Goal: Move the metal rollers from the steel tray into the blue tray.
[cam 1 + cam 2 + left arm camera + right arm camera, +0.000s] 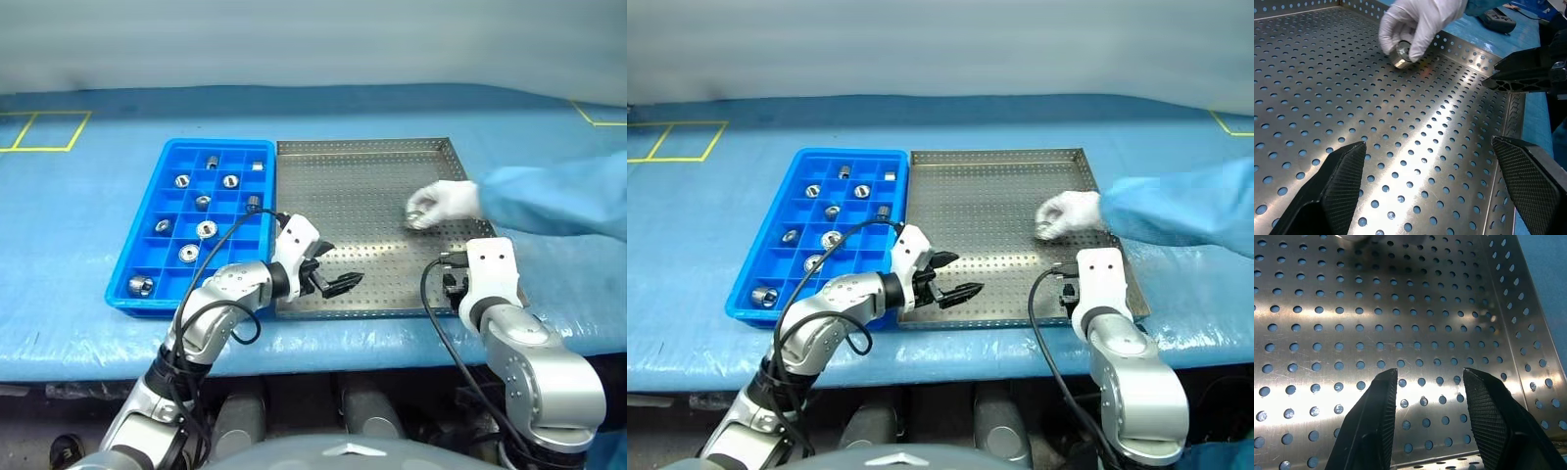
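We hold both pincers, left pincer [336, 281] and right pincer [1429, 396], agape and empty over the steel tray [362, 157], awaiting the gloved hand's [443, 202] roller [1402, 55].

Both eye views look forward and down from above the steel tray [372, 215]; each wrist camera hovers close over its perforated floor, the left one sharing the gloved hand [1418, 24].

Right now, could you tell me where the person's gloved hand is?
The gloved hand holds a metal roller on the steel tray, toward its right side, beyond the right gripper.
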